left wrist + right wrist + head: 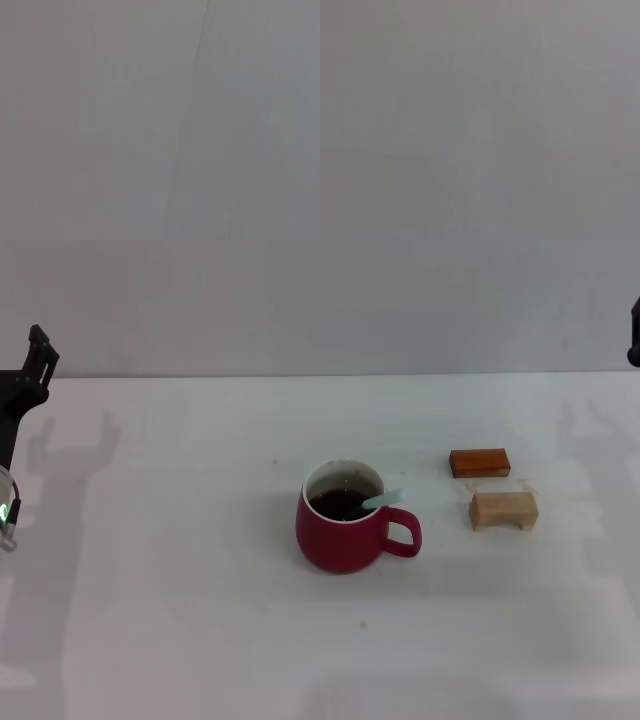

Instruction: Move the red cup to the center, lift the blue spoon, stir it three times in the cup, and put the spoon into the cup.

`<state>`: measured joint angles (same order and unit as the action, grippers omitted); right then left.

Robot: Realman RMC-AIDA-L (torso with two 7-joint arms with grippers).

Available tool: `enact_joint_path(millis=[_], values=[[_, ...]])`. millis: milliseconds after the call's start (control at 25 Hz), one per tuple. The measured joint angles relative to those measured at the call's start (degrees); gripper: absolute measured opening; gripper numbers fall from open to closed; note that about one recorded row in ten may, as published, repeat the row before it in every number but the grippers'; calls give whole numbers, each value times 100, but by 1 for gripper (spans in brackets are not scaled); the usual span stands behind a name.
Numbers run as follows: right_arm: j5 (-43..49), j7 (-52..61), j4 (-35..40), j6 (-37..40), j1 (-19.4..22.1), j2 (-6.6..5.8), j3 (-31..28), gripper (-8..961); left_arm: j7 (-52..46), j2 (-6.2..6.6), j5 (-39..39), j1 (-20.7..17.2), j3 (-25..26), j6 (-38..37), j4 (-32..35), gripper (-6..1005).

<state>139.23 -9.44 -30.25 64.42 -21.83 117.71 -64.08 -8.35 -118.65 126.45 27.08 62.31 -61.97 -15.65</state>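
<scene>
It looked like a lab test bench: a bare white table [200, 620] against a plain grey wall [320, 300], with only a cup [340, 535] and two blocks [480, 462] set out.

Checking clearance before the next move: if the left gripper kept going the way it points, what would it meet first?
The left gripper sits at the table's far left edge; its wrist view shows only plain grey surface, so nothing identifiable lies ahead.

Red cup [340, 538] mid-table, upright; blue spoon [383, 500] leaning inside on its rim
</scene>
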Motion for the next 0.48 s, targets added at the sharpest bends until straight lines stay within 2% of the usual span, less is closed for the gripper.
enact_joint_path(millis=[120, 280, 360, 480], values=[[32, 322, -68, 3, 149, 18, -57, 338, 0, 0, 1, 3, 0, 0, 0, 840], [247, 537, -94, -139, 226, -23, -40, 371, 0, 0, 3, -9, 1, 0, -6, 840], [332, 612, -89, -225, 284, -8, -102, 388, 0, 4, 3, -37, 1, -18, -10, 840], [330, 673, -44, -99, 403, 86, -327, 414, -1, 7, 3, -68, 1, -82, -22, 840]])
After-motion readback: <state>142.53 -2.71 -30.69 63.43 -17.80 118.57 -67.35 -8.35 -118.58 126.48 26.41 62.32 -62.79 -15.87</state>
